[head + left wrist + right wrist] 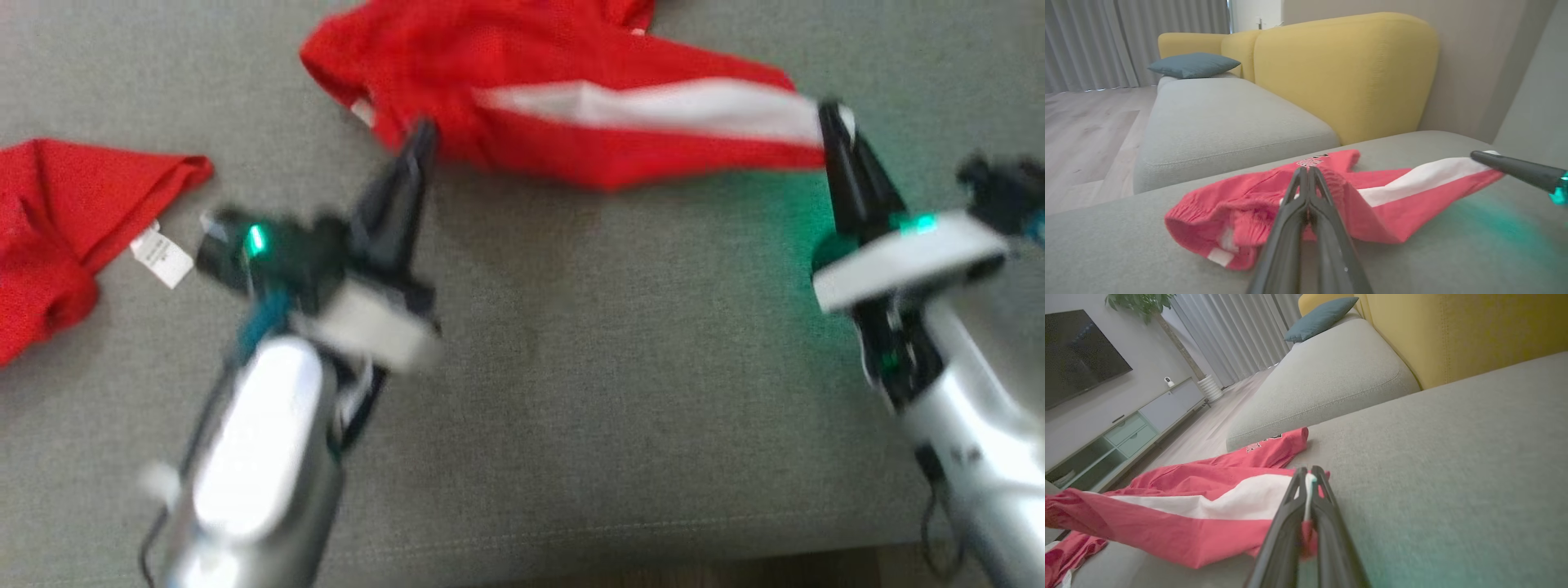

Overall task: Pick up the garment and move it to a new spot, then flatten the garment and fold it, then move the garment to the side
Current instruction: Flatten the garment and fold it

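The garment (571, 90) is red mesh with a broad white stripe. It hangs stretched just above the grey sofa cushion (571, 367), casting a shadow there. My left gripper (420, 135) is shut on its gathered elastic end (1241, 212), fingers pressed together (1308, 171). At the striped end, my right gripper (831, 114) is shut, and white and red cloth (1188, 498) shows pinched between its fingers (1308, 473). In the left wrist view the right gripper's tip (1478, 155) meets the stripe.
A second red piece of clothing (57, 220) with a white label lies at the cushion's left. The yellow backrest (1347, 69) rises behind, with a blue pillow (1194, 65) further along. The cushion's front edge (571, 539) runs near my arms. A TV cabinet (1126, 433) stands across the floor.
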Controlling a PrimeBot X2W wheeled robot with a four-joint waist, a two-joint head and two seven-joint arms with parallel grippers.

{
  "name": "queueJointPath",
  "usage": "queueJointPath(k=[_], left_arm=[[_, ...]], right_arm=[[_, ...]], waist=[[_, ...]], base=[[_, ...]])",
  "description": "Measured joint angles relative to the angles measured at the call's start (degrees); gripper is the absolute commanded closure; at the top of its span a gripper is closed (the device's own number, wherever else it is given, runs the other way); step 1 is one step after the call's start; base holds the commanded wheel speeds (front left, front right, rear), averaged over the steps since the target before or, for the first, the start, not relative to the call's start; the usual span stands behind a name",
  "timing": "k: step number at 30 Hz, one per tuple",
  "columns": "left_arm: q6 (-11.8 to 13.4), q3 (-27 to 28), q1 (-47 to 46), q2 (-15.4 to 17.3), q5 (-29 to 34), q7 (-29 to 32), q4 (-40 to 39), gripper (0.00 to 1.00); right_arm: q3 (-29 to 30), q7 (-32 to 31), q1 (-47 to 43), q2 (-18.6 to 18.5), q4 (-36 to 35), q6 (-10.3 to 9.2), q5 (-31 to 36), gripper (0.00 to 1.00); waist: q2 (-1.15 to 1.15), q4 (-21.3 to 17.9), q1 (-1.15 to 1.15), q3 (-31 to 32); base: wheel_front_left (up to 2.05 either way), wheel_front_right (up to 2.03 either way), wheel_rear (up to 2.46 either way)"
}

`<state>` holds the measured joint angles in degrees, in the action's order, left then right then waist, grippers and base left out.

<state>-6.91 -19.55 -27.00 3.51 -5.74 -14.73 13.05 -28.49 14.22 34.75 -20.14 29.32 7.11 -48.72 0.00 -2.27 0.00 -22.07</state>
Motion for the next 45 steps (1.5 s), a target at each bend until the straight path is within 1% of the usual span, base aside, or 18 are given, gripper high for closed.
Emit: queueJointPath(k=[6, 10, 14, 18, 21, 24, 27, 29, 33, 34, 38, 45], left_arm=[[-0.15, -2.48, 13.49, 2.48, 1.83, 0.00, -9.80, 1.00], [-0.19, -5.04, 19.52, 4.13, 2.67, 0.01, -14.30, 1.00], [-0.21, -6.27, 24.16, 5.79, 2.82, 0.01, -18.02, 1.00], [-0.15, -6.64, 28.16, 6.83, 3.15, 0.01, -21.21, 1.00], [-0.08, -6.67, 29.32, 6.81, 3.15, 0.01, -22.65, 1.00], [-0.08, -7.27, 29.20, 6.61, 3.14, 0.01, -23.57, 1.00], [-0.08, -7.37, 28.98, 5.93, 3.11, 0.01, -23.36, 1.00], [-0.09, -7.25, 28.03, 5.22, 3.04, 0.01, -22.57, 1.00], [-0.14, -6.00, 22.64, 3.38, 1.56, 0.01, -20.12, 1.00], [-0.14, -6.00, 22.64, 3.38, 1.56, 0.01, -20.12, 1.00], [-0.15, -5.14, 17.23, 2.31, 0.05, 0.01, -16.91, 1.00], [-0.22, -3.91, 11.12, 0.19, -2.86, 0.01, -11.36, 1.00]], right_arm=[[7.44, 0.14, -13.40, -0.88, -8.06, 0.00, 4.39, 1.00], [12.96, 0.14, -22.07, -0.52, -13.07, 0.00, 7.32, 1.00], [19.63, -1.36, -30.15, 0.90, -18.80, 0.00, 10.32, 1.00], [25.50, -4.89, -37.29, 3.34, -25.90, 0.00, 14.19, 1.00], [28.63, -7.91, -40.33, 5.28, -30.81, 0.00, 16.27, 1.00], [30.90, -10.66, -41.18, 6.26, -34.53, 0.00, 18.30, 1.00], [31.26, -13.32, -40.78, 6.50, -37.00, 0.00, 19.60, 1.00], [31.20, -15.00, -39.17, 6.33, -37.16, 0.00, 20.17, 1.00], [29.77, -18.06, -30.41, 3.30, -35.23, 0.00, 20.72, 1.00], [29.77, -18.06, -30.41, 3.30, -35.23, 0.00, 20.72, 1.00], [26.58, -20.42, -18.73, -0.11, -29.69, 0.00, 20.19, 1.00], [17.37, -21.43, -0.58, -4.25, -14.43, 0.00, 18.93, 1.00]], waist=[[0.00, 0.03, 0.00, 3.59], [0.00, 0.60, 0.00, 5.96], [0.00, 1.52, 0.00, 8.07], [0.00, 2.52, 0.00, 9.26], [0.00, 2.96, 0.00, 9.51], [0.00, 3.36, 0.00, 9.48], [0.00, 3.62, 0.00, 9.03], [0.00, 3.86, 0.00, 8.43], [0.00, 4.82, 0.00, 6.78], [0.00, 4.82, 0.00, 6.78], [0.00, 6.34, 0.00, 4.53], [0.00, 10.07, 0.00, 0.00]], base=[[0.00, 0.00, 0.00], [0.00, 0.00, 0.00], [0.00, 0.00, 0.00], [0.00, 0.00, 0.00], [0.00, 0.00, 0.00], [0.00, 0.00, 0.00], [0.00, 0.00, 0.00], [0.00, 0.00, 0.00], [0.00, 0.00, 0.00], [0.00, 0.00, 0.00], [0.00, 0.00, 0.00], [0.00, 0.00, 0.00]])
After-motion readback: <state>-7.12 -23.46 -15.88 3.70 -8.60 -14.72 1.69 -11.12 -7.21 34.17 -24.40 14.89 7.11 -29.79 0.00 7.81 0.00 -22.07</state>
